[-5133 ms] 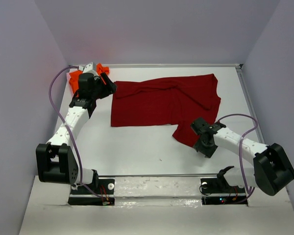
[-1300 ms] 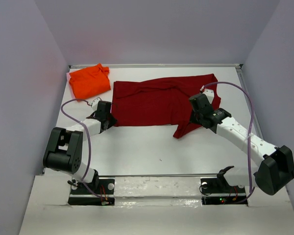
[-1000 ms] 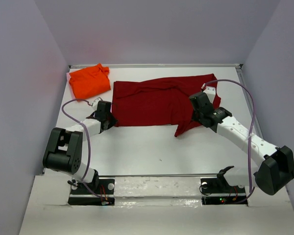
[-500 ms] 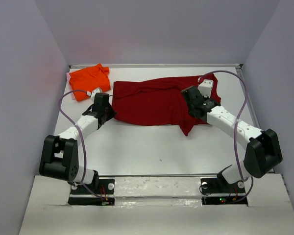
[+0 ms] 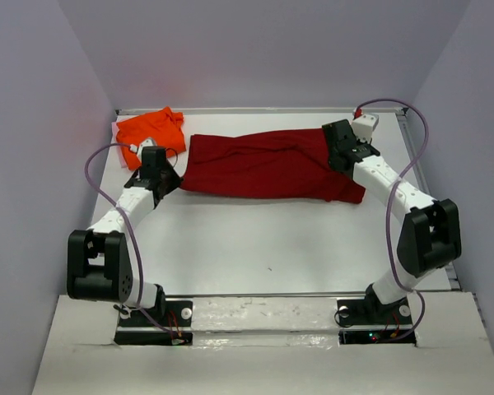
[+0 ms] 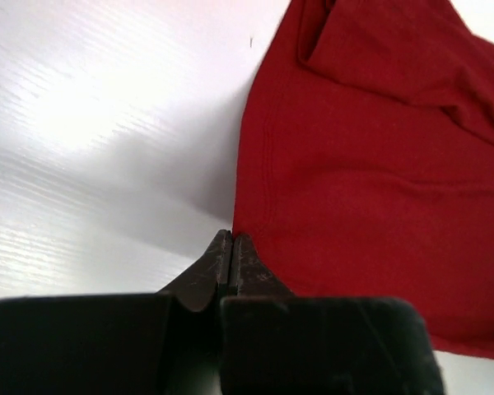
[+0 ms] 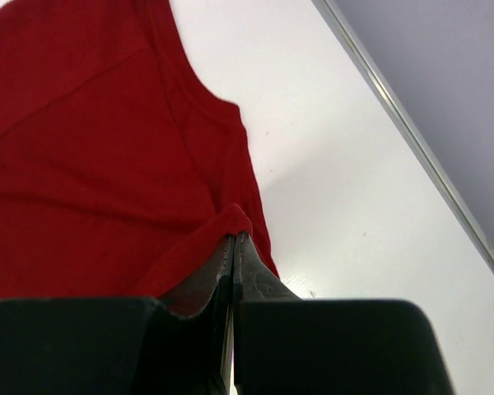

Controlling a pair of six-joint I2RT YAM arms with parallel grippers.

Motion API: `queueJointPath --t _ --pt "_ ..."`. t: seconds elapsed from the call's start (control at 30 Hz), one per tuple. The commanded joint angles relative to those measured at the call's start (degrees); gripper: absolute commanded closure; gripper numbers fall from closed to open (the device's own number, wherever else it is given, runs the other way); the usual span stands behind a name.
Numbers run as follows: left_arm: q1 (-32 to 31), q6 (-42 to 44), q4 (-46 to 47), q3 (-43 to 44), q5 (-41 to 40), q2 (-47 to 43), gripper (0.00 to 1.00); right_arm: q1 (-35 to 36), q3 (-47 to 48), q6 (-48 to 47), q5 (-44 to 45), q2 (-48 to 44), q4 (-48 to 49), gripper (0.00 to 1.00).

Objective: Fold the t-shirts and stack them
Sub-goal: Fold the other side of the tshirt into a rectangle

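Note:
The dark crimson red t-shirt (image 5: 267, 164) lies as a narrow folded band across the back of the table. My left gripper (image 5: 173, 181) is shut on its left hem corner; in the left wrist view the fingertips (image 6: 231, 240) pinch the edge of the red cloth (image 6: 370, 164). At the shirt's right end, my right gripper (image 5: 343, 163) is shut on a raised fold of the cloth (image 7: 239, 216), near the neckline (image 7: 198, 90). The bright orange t-shirt (image 5: 152, 132) lies bunched in the back left corner, apart from both grippers.
A metal rim (image 5: 272, 109) runs along the table's back edge, and another (image 7: 412, 140) along the right side. Grey walls close in on three sides. Purple cables (image 5: 395, 107) loop above both arms. White tabletop (image 5: 263, 247) stretches in front of the red shirt.
Both grippers have moved toward the back of the table with the red shirt's near edge in them, so the shirt has gone from a wide spread to a narrow band. The hanging sleeve was drawn up.

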Motion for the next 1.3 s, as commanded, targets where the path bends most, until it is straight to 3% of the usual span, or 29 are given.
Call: queueJointPath --t 0.0,0.6,1.27 --pt "1.25 2.12 0.23 4.03 1.75 -0.29 1.0 -0.74 4.92 -2.0 2.64 1.92 4.24 1.0" --pt "1.69 3.44 -1.0 17.47 5.88 11.05 1.0 -0.74 15.56 -8.85 4.83 9.83 7.4 1.0" --pt "2.31 5.46 -5.66 36.72 6.76 27.3 1.0 -6.62 31.47 -14.83 5.98 21.61 9.95 1.0"
